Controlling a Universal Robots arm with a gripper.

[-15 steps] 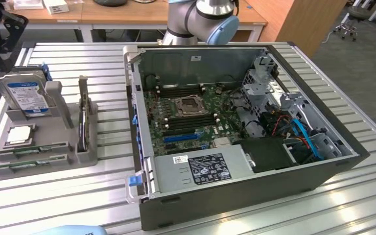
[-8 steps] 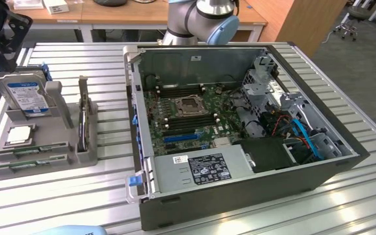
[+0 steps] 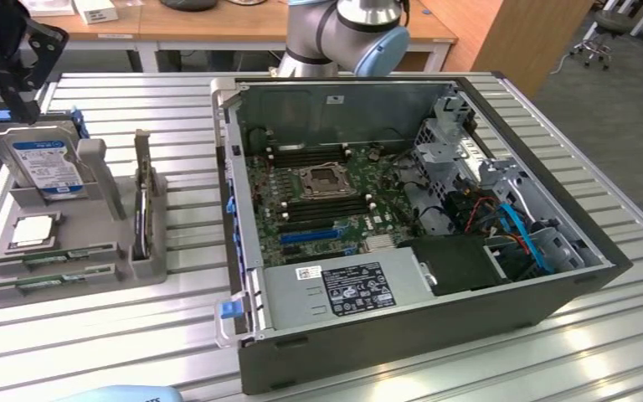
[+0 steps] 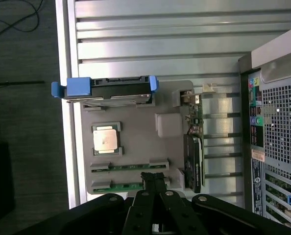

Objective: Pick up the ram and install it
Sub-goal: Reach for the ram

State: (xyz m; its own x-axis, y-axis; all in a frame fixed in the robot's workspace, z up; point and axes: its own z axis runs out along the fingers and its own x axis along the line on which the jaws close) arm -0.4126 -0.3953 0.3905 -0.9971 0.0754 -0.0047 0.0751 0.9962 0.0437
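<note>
Two green ram sticks (image 3: 59,255) (image 4: 131,166) stand on edge in slots at the front of a grey holder tray (image 3: 87,222), one behind the other. My black gripper (image 3: 18,100) (image 4: 153,177) hangs high above the tray, near the hard drive end, shut with nothing between its fingers. In the wrist view its closed tips line up with one end of the ram sticks. The open computer case (image 3: 411,209) lies on its side at the exterior view's right of the tray. Its motherboard (image 3: 321,201) has dark memory slots on both sides of the CPU socket.
The tray also holds an upright blue-labelled hard drive (image 3: 44,163) (image 4: 106,90), a square silver CPU (image 3: 33,230) (image 4: 106,139) and an upright expansion card (image 3: 143,201) (image 4: 194,147). Everything rests on a slatted metal table (image 3: 131,335). Inside the case are a power supply (image 3: 350,289) and blue cables (image 3: 522,234).
</note>
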